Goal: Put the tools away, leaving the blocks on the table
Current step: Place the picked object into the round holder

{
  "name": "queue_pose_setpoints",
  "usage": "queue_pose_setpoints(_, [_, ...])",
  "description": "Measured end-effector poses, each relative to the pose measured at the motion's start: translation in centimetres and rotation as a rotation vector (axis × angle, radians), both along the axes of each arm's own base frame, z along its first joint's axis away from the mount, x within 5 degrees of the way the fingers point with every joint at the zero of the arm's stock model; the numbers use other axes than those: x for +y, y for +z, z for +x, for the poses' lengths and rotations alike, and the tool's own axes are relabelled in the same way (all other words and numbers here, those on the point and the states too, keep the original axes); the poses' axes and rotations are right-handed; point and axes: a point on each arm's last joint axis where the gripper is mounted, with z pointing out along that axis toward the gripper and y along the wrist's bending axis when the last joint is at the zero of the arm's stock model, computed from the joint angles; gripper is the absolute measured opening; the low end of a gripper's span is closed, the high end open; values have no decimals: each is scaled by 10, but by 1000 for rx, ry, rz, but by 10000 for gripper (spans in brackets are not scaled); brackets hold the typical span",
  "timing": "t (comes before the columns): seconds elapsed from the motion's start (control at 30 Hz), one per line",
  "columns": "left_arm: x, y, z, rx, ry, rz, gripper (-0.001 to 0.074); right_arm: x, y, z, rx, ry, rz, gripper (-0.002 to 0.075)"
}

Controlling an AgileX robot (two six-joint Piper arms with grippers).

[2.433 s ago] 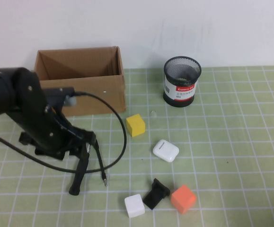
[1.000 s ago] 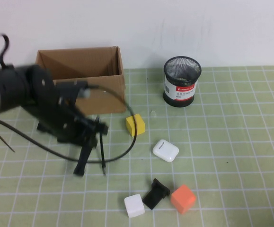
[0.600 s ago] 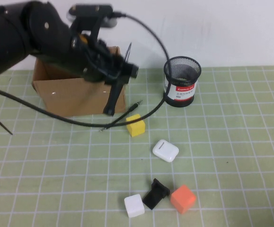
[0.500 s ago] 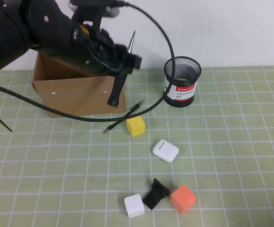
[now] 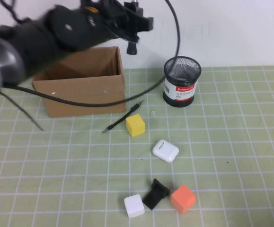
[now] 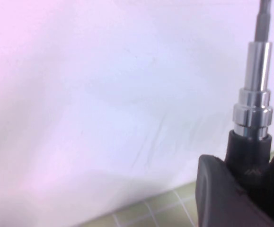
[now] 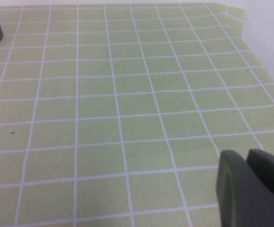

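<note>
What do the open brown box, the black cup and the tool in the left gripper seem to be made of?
Open brown box: matte corrugated cardboard, apparently, with folded flaps. Black cup: see-through wire mesh, probably metal. Black-handled screwdriver held by the left gripper, raised near the wall: shiny steel shaft; handle likely plastic. Right gripper hangs shut over bare mat.

— Bright, even light all over; only short, soft shadows beside the yellow block and the mesh pen cup on the counter.
— Motion blur across the left arm in the high view.
— Wrist views?
— Pink-violet tint on the wall; glints on the screwdriver shaft. Near gripper parts soft, out of focus.
</note>
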Motion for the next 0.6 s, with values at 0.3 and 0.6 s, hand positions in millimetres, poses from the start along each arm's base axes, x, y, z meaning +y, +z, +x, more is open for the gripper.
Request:
queue_pose_setpoints(0.3, [-65,-25,6,-207,-74,126,172,0,0,0,0,0,0,-3])
queue_pose_setpoints(0.6, [-84,-60,31,-191,-31,42,172,0,0,0,0,0,0,-3])
